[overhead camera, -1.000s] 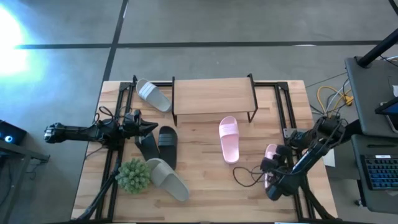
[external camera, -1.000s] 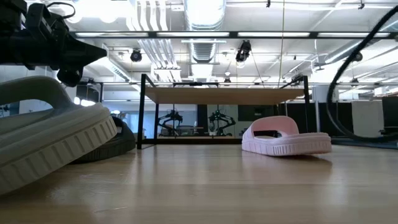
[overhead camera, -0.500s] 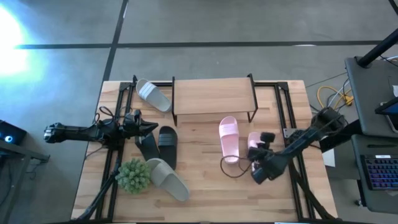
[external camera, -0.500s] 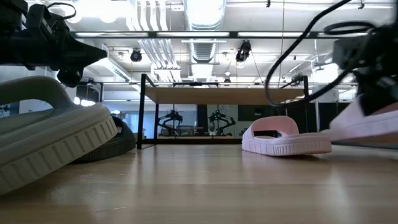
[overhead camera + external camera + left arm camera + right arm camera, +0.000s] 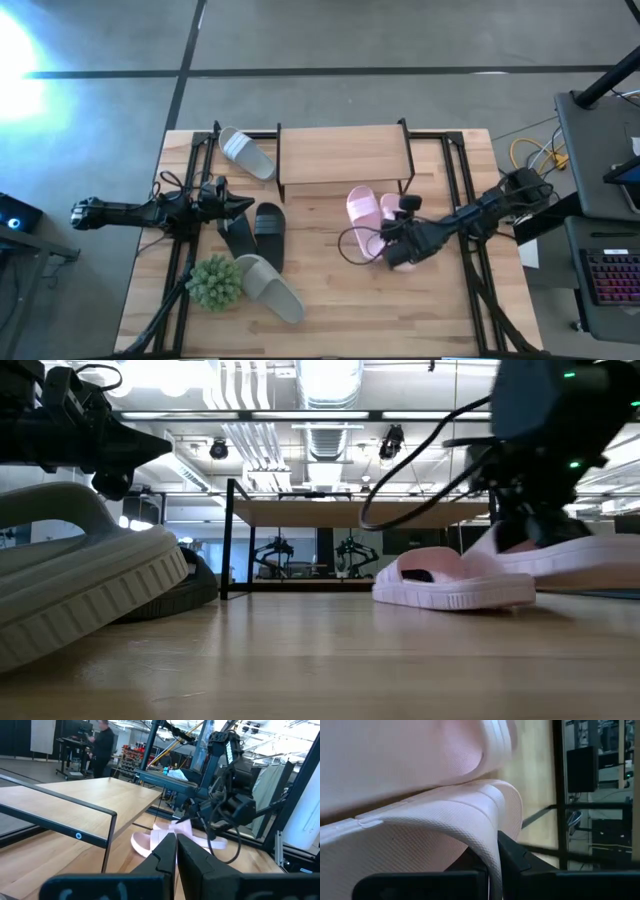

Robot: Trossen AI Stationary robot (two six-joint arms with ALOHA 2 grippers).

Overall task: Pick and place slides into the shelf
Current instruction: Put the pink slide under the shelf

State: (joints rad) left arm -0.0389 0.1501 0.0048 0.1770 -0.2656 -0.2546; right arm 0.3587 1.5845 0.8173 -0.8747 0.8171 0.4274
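Observation:
My right gripper (image 5: 394, 234) is shut on a pale pink slide (image 5: 391, 211), just in front of the shelf (image 5: 342, 153) and right beside the other pink slide (image 5: 361, 222), which lies flat on its sole. The shelf stands on thin black legs near the table's far edge. My left gripper (image 5: 247, 205) is shut and hovers at the table's left, above the two black slides (image 5: 256, 232). One grey-white slide (image 5: 246, 153) lies left of the shelf. The other (image 5: 271, 288) lies near the near edge. My right gripper pinches the pink slide's wide strap (image 5: 488, 833) at its edge, with one finger (image 5: 516, 860) outside and the other under the arch. It comes in slanting from the table's right side. The slide (image 5: 575, 557) sits tilted against the other pink slide (image 5: 450, 582).
A green spiky plant ball (image 5: 214, 282) sits at the near left beside the grey-white slide. Black frame rails (image 5: 463, 180) run along the table's left and right sides. A black cable (image 5: 352, 245) loops from the right arm. Bare wood lies along the near edge (image 5: 400, 320).
My right gripper has carried the pink slide from the table's right edge toward the left and far side, up beside the other pink slide. That lying slide has been nudged slightly toward the left. The left arm has kept still.

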